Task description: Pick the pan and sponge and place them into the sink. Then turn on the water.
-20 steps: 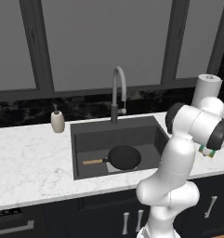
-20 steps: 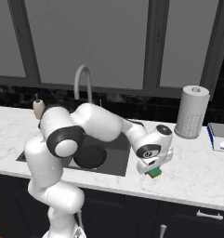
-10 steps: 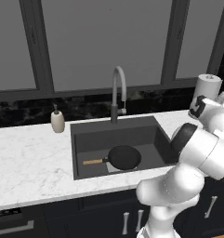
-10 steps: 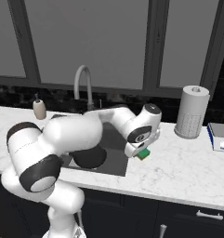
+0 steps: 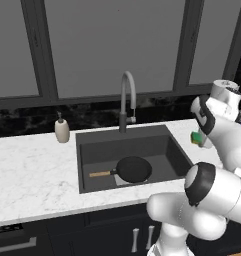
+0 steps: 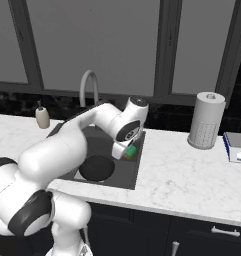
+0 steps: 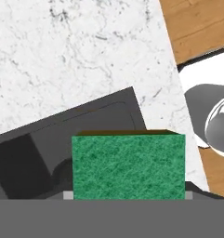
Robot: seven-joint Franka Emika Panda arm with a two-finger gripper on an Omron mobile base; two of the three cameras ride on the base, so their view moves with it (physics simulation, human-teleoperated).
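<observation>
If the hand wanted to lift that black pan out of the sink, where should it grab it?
Probably the wooden handle. The pan lies flat on the floor of the sink, handle pointing left, so coming straight down from above and pinching the slim handle across its width looks easier than gripping the wide round rim.

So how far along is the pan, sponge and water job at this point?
Done: the pan lies in the sink. In hand: the gripper holds the sponge raised over the sink's right edge, not yet released. Left: drop the sponge in, then turn on the water; the faucet shows no stream.
</observation>
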